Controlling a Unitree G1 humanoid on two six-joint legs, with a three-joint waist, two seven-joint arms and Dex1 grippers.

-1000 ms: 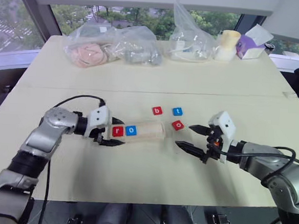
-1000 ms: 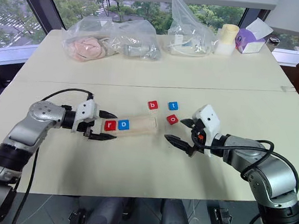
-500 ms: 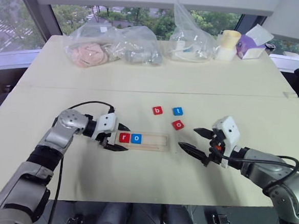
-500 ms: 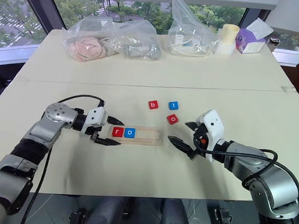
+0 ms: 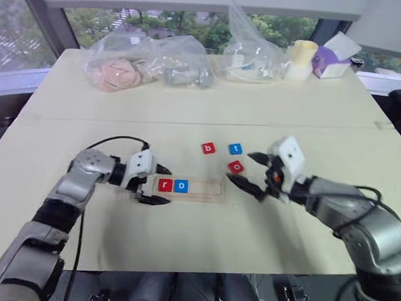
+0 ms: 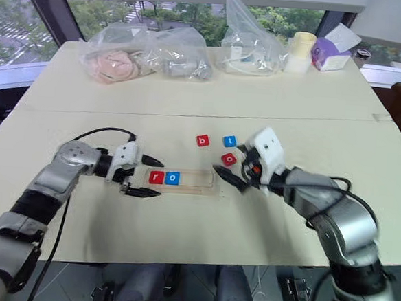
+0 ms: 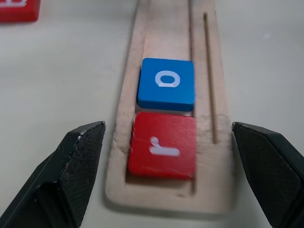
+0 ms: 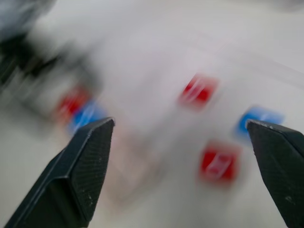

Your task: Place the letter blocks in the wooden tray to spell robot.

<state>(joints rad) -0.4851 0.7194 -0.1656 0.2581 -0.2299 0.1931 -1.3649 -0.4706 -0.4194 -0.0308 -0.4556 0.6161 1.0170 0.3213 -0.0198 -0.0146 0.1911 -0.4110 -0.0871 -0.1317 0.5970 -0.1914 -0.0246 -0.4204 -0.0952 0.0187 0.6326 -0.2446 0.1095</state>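
Observation:
The wooden tray (image 5: 208, 189) lies flat on the table, with a red r block (image 5: 164, 184) and a blue o block (image 5: 181, 186) side by side at its left end. My left gripper (image 5: 166, 186) is open, one finger on each side of that end, touching neither block (image 7: 164, 147). A red b block (image 5: 208, 148), a blue t block (image 5: 235, 149) and a red o block (image 5: 236, 167) lie loose beyond the tray's right end. My right gripper (image 5: 240, 168) is open and hovers at the red o block; whether it touches it I cannot tell.
Clear plastic bags (image 5: 148, 61) of items, a pale cup (image 5: 302, 58) and a purple tissue box (image 5: 331, 56) stand along the table's far edge. A seam (image 5: 188, 125) crosses the table behind the loose blocks. A black cable (image 5: 111, 143) loops over my left forearm.
My left gripper has opened and let go of the tray's left end, and the tray now lies flat. My right gripper has moved forward and left, up to the red o block.

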